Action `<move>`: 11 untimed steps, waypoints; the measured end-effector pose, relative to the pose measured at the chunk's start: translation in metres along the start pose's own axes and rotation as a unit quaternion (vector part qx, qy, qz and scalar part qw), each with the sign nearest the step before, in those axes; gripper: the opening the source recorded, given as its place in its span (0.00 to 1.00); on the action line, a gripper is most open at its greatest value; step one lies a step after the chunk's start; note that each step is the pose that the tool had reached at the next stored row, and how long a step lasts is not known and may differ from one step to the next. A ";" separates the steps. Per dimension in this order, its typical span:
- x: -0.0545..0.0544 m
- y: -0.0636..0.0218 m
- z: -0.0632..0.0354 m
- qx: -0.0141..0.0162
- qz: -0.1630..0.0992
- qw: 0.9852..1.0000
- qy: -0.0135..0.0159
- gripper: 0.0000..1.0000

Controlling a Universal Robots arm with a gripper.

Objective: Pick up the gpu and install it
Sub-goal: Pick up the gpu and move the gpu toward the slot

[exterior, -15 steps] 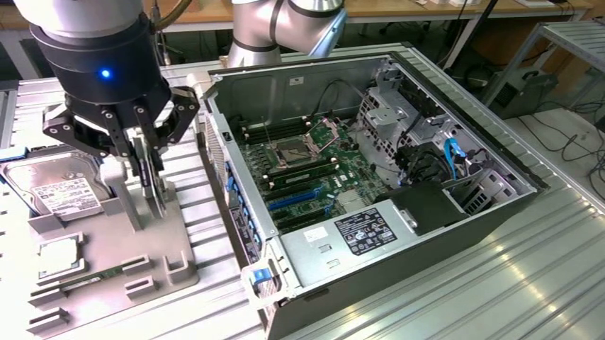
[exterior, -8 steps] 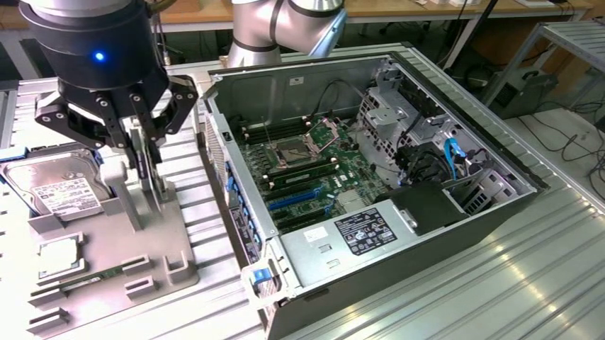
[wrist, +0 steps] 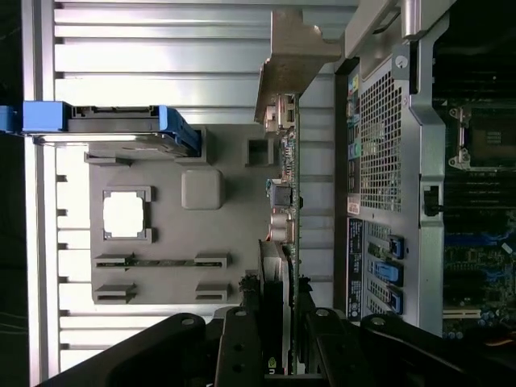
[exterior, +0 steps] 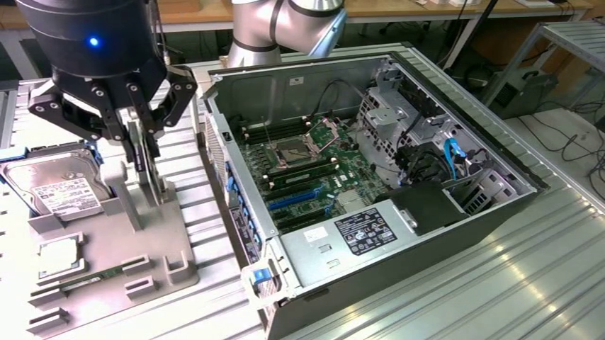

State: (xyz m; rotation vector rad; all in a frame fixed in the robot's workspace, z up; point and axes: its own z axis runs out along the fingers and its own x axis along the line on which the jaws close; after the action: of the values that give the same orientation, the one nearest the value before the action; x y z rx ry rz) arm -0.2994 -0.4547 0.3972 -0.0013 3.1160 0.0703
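One tool (exterior: 140, 163) clamps one upright gpu (wrist: 289, 161), with one hard drive (exterior: 57, 188) nearby and one open computer case (exterior: 283, 81) beside.

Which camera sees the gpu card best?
The wrist view: the gpu stands edge-on, with its bracket and parts plain. In the exterior view it is a thin upright strip under the gripper.

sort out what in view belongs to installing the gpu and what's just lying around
For the job: gpu; gripper, closed on it; open computer case; motherboard with blue slots.

Lying about: hard drive; cpu; memory stick, all on the gray holder tray.
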 end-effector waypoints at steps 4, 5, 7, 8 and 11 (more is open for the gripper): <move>0.000 0.0005 -0.0113 0.000 0.000 1.000 0.000 0.27; 0.000 0.0006 -0.0134 0.000 0.000 1.000 0.000 0.27; -0.001 0.0010 -0.0214 0.000 0.000 1.000 0.000 0.27; -0.001 0.0011 -0.0245 0.000 0.000 1.000 0.000 0.27; -0.001 0.0015 -0.0330 0.000 0.000 1.000 0.000 0.27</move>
State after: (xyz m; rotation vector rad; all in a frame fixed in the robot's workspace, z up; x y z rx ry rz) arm -0.2994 -0.4547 0.4302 -0.0012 3.1159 0.0708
